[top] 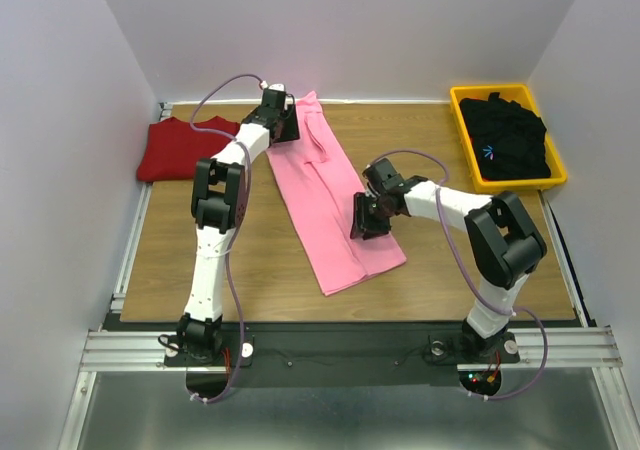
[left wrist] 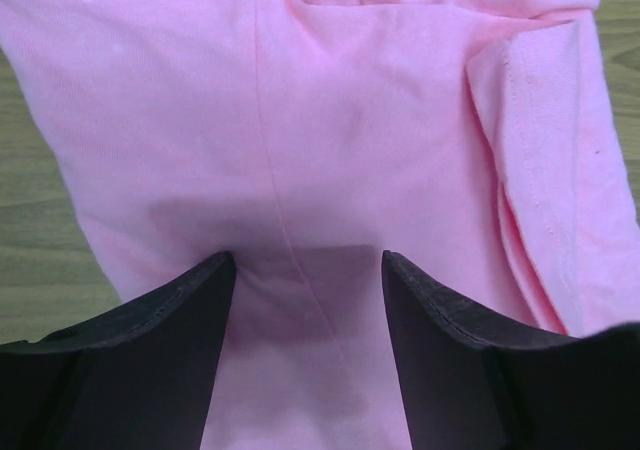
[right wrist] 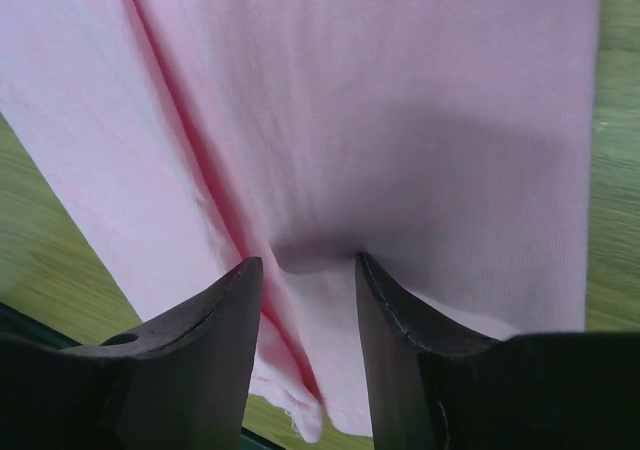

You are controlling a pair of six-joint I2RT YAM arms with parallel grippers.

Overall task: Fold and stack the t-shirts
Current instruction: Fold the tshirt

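Observation:
The light pink t-shirt (top: pixel 330 195) lies on the table folded into a long strip, running from the far middle toward the near right. My left gripper (top: pixel 283 122) is open at its far end, fingers down on the cloth; the left wrist view shows pink cloth (left wrist: pixel 330 120) between and beyond the open gripper (left wrist: pixel 305 260). My right gripper (top: pixel 365 225) is open over the strip's near right part; the right wrist view shows a pink fold (right wrist: pixel 300 120) between the parted gripper (right wrist: pixel 308 265). The dark red t-shirt (top: pixel 185 148) lies folded at the far left. The black t-shirt (top: pixel 510 135) with a blue mark lies in the bin.
A yellow bin (top: pixel 459 105) stands at the far right and holds the black shirt. The wooden table (top: pixel 250 260) shows bare between the arms and near the front edge. White walls close in the left, back and right sides.

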